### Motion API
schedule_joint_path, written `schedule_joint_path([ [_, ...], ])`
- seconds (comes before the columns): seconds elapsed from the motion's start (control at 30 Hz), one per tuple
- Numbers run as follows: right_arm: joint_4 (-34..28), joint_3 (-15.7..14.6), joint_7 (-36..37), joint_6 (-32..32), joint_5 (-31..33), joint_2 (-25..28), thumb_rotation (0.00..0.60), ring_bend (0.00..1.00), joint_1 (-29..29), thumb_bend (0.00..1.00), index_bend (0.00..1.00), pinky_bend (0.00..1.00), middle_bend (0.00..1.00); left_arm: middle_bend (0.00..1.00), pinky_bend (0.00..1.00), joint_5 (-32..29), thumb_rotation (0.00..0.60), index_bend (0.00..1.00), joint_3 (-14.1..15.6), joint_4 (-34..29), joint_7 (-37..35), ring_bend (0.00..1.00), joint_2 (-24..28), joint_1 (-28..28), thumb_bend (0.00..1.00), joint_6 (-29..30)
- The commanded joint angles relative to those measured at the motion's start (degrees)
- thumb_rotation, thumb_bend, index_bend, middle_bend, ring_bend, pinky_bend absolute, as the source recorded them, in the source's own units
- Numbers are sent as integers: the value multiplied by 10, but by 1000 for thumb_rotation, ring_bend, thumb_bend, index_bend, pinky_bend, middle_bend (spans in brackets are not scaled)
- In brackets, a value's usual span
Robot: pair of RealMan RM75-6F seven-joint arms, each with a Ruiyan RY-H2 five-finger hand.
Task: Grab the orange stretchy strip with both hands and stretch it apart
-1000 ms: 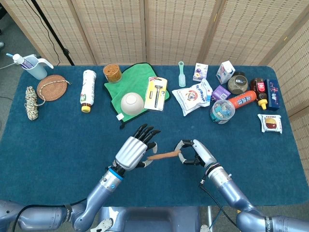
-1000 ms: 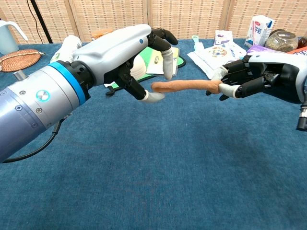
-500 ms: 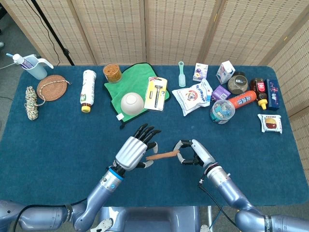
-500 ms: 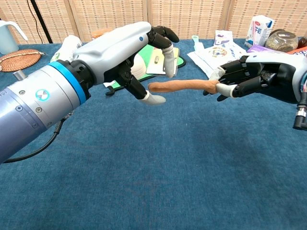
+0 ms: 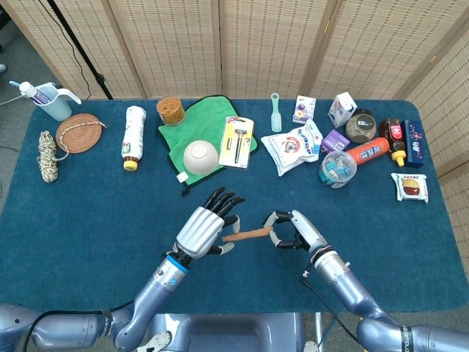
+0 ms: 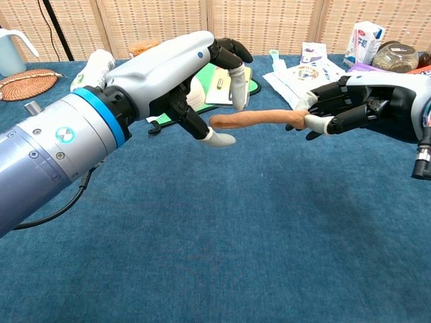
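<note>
The right robot hand (image 6: pixel 350 108) is closed on one end of the orange stretchy strip (image 6: pixel 259 119), which is pinched there between thumb and fingertips. The left robot hand (image 6: pixel 192 74) is held with its fingers apart around the strip's free end, thumb below and fingers above; no contact is shown, so nothing is gripped by it yet. The strip is carried in the air above the blue counter (image 6: pixel 222 235), spanning the gap between the two hands.

The strip is judged light, soft and rubbery: a slight sag is seen along its length, and it could slip from a shallow pinch once tension builds. A firm hold close to each end, well clear of the very tip, is likely called for.

In the chest view the gap between the left thumb and the strip's end is shown plainly. In the head view that end of the strip (image 5: pixel 248 234) shows between the left robot hand's thumb and finger, and the right robot hand (image 5: pixel 293 231) and the clutter further back, such as the white bowl (image 5: pixel 201 157) on the green cloth (image 5: pixel 207 125), are laid out.
</note>
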Motion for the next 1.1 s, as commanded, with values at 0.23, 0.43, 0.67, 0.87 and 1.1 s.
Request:
schedule_joint_path([
  [0.23,0,0,6,-2,-3,3,600,257,-1,545,666,220,351,189,0,0,600,565,1,1,1,109,-1,0,140,2],
  [0.43,-1,2,15,-1,-7,6,600,266,-4,544,665,220,351,193,0,-5,600,573,-3,5,-1,114,-6,-1,210,3],
  [0.67,-1,3,24,-5,-13,12,600,267,-6,544,664,220,351,193,0,-4,600,574,-2,7,-4,115,-9,-2,236,3],
  [0.87,-3,3,29,-9,-14,15,600,270,-6,544,661,217,350,205,0,-1,600,592,0,9,-6,120,-10,-2,299,6],
  [1.1,-6,6,44,-9,-21,21,600,278,-10,544,657,213,348,256,8,-5,600,697,-4,9,-9,150,-14,-1,325,10],
])
